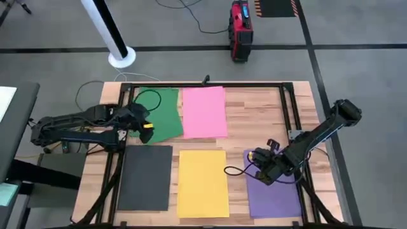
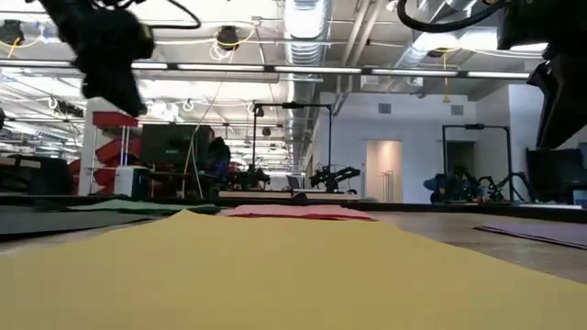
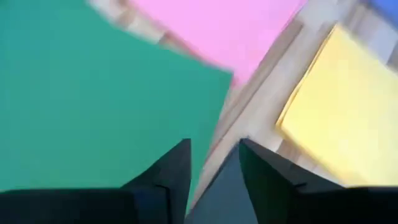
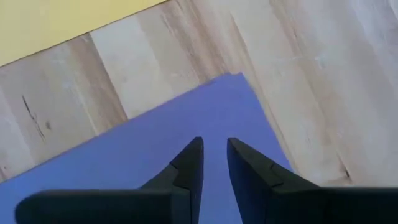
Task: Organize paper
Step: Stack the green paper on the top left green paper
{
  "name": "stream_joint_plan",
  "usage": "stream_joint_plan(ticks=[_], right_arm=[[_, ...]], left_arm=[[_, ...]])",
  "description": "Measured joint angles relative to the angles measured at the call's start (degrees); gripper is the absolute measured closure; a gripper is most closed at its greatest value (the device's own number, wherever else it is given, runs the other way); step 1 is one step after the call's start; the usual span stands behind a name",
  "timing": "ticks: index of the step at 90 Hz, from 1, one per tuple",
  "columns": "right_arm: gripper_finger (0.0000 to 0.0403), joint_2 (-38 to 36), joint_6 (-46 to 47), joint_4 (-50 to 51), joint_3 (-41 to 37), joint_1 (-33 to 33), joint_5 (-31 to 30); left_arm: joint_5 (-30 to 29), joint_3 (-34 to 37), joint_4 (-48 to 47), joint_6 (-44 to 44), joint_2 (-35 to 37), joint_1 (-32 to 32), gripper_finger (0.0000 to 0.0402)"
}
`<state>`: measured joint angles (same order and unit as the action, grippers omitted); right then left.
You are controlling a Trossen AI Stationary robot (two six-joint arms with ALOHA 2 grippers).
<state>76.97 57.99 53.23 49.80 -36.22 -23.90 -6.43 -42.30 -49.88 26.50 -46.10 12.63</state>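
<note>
Five coloured sheets lie on the wooden tabletop (image 1: 261, 114). The green sheet (image 1: 159, 114) and pink sheet (image 1: 203, 112) form the far row, the dark grey sheet (image 1: 145, 177), yellow sheet (image 1: 203, 183) and purple sheet (image 1: 273, 191) the near row. The green sheet sits skewed, its edge just beside or slightly overlapping the pink one; the others look roughly square to the table.

The left gripper (image 3: 214, 163) hangs above the near corner of the green sheet, close to the dark grey sheet's far edge. Its fingers stand a narrow gap apart and hold nothing. The right gripper (image 4: 214, 158) is over the far corner of the purple sheet, fingers likewise narrowly parted and empty.

The main risk is probably in the grip on such thin, flat paper. A pinch at a corner may miss the edge, or crease and buckle the sheet instead of lifting it. On the left, closing near where green meets dark grey could catch both sheets, or drag the green one across the pink and knock that out of line. On the right, pushing the purple corner could make it slide toward the yellow sheet or the table's edge.
</note>
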Motion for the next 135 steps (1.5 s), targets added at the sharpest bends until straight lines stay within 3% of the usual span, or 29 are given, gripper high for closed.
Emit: stream_joint_plan(ticks=[19, 31, 50, 69, 89, 108, 119, 135], right_arm=[[0.0373, 0.00, -1.26, 0.33, 0.00, 0.71, -0.48], [0.0399, 0.00, -1.55, 0.35, 0.00, 0.80, -1.30], [0.0400, -0.02, -1.68, 0.37, 0.00, 0.76, -2.36], [0.0402, 0.00, -1.66, 0.62, 0.00, 0.74, -2.34], [0.0402, 0.00, -1.48, 0.71, 0.00, 0.74, -2.34], [0.0403, 0.00, -1.48, 0.70, 0.00, 0.74, -2.34], [0.0403, -0.01, -1.48, 0.70, 0.00, 0.74, -2.34], [0.0403, 0.00, -1.48, 0.61, 0.00, 0.74, -2.33]], left_arm=[[-0.37, 0.00, 7.59, -3.76, -13.40, -0.29, 0.0391], [-2.39, 0.04, 12.04, -5.56, -20.81, -0.29, 0.0399], [-0.73, 0.00, 28.12, -8.56, -31.62, -0.24, 0.0401], [0.21, 0.02, 29.91, -8.63, -40.94, 0.34, 0.0401], [-0.05, 0.04, 29.07, -11.34, -42.19, 0.20, 0.0401], [-0.23, -0.04, 22.53, -15.81, -41.94, -1.32, 0.0401], [-3.01, -0.06, 19.79, -16.01, -41.43, -2.62, 0.0401], [-3.94, -1.03, 26.54, -14.77, -39.51, -3.20, 0.0401]])
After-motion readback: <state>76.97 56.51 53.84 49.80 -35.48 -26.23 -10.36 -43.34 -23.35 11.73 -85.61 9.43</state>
